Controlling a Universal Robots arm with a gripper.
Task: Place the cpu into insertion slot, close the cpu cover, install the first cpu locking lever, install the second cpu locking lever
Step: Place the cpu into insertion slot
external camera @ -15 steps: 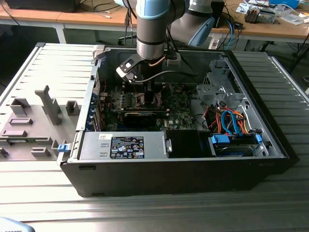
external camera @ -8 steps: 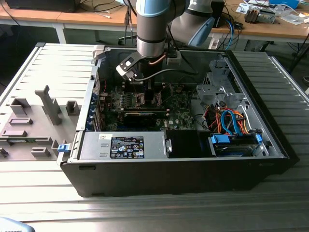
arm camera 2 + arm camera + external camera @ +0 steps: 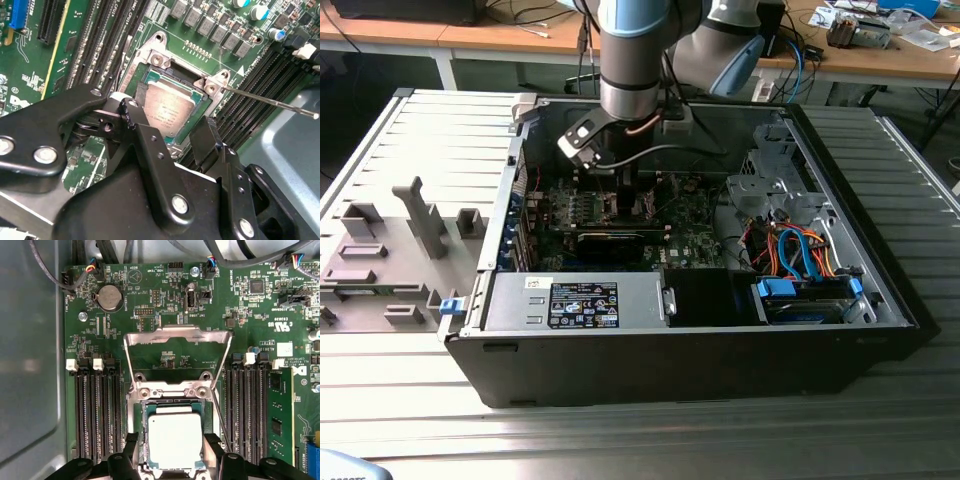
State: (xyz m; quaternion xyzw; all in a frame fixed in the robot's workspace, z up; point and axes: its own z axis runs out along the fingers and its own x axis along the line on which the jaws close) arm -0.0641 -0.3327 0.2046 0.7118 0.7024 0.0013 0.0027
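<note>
First wrist view: cpu (image 3: 175,440) lies in insertion slot (image 3: 172,406).

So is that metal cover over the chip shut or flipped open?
Open. In the first wrist view the cpu cover stands swung back on its hinge, leaving the cpu bare.

I work in what looks like a robotics or electronics lab. A computer case (image 3: 690,355) lies open on a ribbed metal table (image 3: 620,440), with its green circuit board (image 3: 165,290) and bundles of blue and orange wires (image 3: 800,250) laid bare. Grey plastic fixtures (image 3: 420,215) stand on the table at the exterior view's left. Behind it run wooden benches (image 3: 490,35) strewn with cables (image 3: 535,15) and small pieces of gear (image 3: 855,30), the clutter of a workroom rather than a home or a shop.
</note>
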